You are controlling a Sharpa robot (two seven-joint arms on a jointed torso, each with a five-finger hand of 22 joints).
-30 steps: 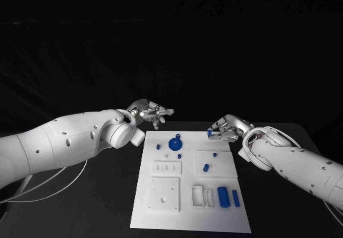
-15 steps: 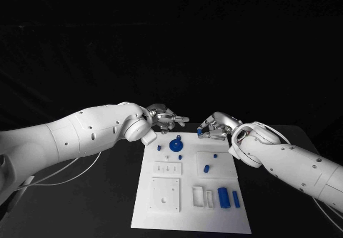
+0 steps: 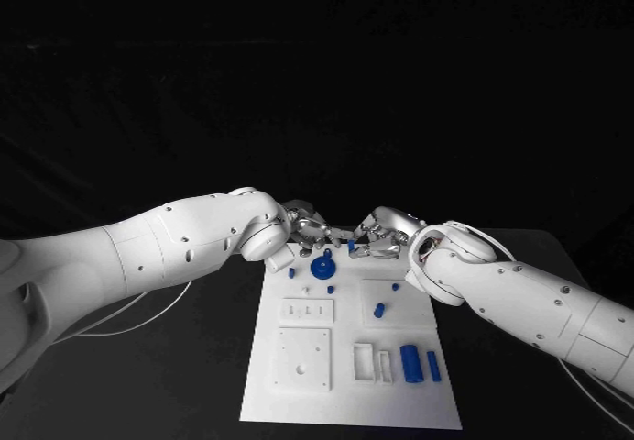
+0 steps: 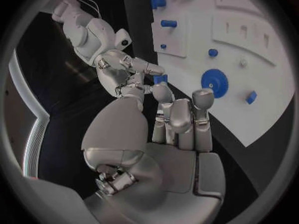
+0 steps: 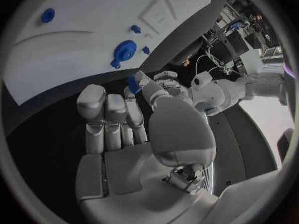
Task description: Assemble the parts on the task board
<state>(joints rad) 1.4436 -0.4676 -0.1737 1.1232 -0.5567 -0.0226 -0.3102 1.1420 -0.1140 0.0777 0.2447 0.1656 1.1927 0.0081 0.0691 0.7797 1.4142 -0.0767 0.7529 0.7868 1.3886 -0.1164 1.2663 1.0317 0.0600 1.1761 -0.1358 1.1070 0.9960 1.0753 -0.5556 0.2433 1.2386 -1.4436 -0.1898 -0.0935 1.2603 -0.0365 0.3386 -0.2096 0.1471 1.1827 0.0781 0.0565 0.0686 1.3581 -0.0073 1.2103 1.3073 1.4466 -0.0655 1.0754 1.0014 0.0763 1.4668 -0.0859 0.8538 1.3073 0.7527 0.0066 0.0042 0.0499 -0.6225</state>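
The white task board [image 3: 397, 390] lies in the middle of the black table. At its far end stands a blue gear [image 3: 322, 268], also seen from both wrists [image 4: 214, 81] [image 5: 126, 48]. Above the board's far edge my right hand [image 3: 380, 236] pinches a small blue part [image 3: 352, 245] at its fingertips. My left hand [image 3: 311, 235] faces it with its fingers closed, their tips right beside that part; I cannot tell whether they touch it. From the left wrist, the right hand [image 4: 121, 73] holds the blue part [image 4: 160, 78] just beyond my left fingers [image 4: 181, 117].
Two blue cylinders [image 3: 411, 362] [image 3: 433, 366] lie near the board's front right, next to white slotted blocks [image 3: 366, 361]. Small blue pieces [image 3: 379, 310] [image 3: 395, 286] [image 3: 292, 272] sit further back. Both white arms cross the table's sides.
Both hands have moved inward over the board's far edge until they almost meet. The right hand has carried the small blue part leftward with it.
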